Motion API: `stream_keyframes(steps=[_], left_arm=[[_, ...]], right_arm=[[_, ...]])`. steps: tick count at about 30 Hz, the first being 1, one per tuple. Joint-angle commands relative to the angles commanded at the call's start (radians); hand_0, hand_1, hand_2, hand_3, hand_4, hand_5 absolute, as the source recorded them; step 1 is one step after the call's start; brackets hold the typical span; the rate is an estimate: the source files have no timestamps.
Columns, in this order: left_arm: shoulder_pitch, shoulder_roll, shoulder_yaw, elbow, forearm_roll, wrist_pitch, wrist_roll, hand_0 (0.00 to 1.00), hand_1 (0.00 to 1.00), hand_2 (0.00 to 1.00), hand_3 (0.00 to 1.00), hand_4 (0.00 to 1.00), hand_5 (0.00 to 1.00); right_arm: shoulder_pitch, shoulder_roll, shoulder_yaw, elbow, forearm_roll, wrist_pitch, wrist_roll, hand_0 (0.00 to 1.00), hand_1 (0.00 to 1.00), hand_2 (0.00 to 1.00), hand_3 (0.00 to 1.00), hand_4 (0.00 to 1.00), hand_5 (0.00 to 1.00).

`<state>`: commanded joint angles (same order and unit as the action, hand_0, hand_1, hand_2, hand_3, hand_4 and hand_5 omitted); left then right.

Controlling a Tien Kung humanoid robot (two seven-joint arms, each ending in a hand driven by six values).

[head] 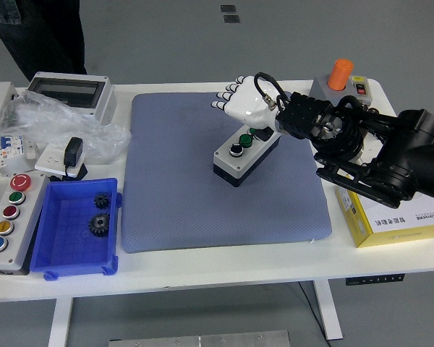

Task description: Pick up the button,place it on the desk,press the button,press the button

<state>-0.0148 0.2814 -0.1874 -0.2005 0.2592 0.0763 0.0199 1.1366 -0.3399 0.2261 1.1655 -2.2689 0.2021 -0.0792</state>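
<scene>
Fingers [226, 97] spread and holding nothing, the right hand [244, 107] hovers over the far end of the button box [244, 153]. The box lies on the blue mat [173, 202], long axis diagonal, near-left to far-right; a yellow carton [398, 220] sits right.

One blue-grey mat [224, 173] covers the middle of the white table [224, 264]. Two button boxes are here: a small one [244, 154] on the mat and a long one [7, 220] at the near left. One blue bin [65, 249] holds two black gears [100, 213]. At the far left sits one grey enclosure [66, 95]; beside it, one clear plastic bag [54, 126]. At the right, one yellow carton [398, 220] and one orange-topped switch box [336, 83]. One robot hand [244, 107] shows, and one person [36, 36] stands at the far left.
</scene>
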Motion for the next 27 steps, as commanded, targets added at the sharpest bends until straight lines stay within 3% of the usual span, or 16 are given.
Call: stream_keyframes(steps=[10, 27], left_arm=[[0.004, 0.002, 0.007, 0.001, -0.006, 0.001, -0.002, 0.589, 0.627, 0.600, 0.610, 0.652, 0.328], [-0.013, 0.007, 0.015, 0.000, -0.004, -0.004, -0.010, 0.589, 0.626, 0.602, 0.610, 0.633, 0.332]], right_arm=[[-0.028, 0.009, 0.039, -0.023, 0.000, 0.056, 0.052, 0.913, 0.970, 0.998, 0.998, 0.805, 0.011], [-0.102, 0.061, 0.087, -0.121, 0.000, 0.052, 0.112, 0.907, 0.969, 0.998, 0.998, 0.777, 0.002]])
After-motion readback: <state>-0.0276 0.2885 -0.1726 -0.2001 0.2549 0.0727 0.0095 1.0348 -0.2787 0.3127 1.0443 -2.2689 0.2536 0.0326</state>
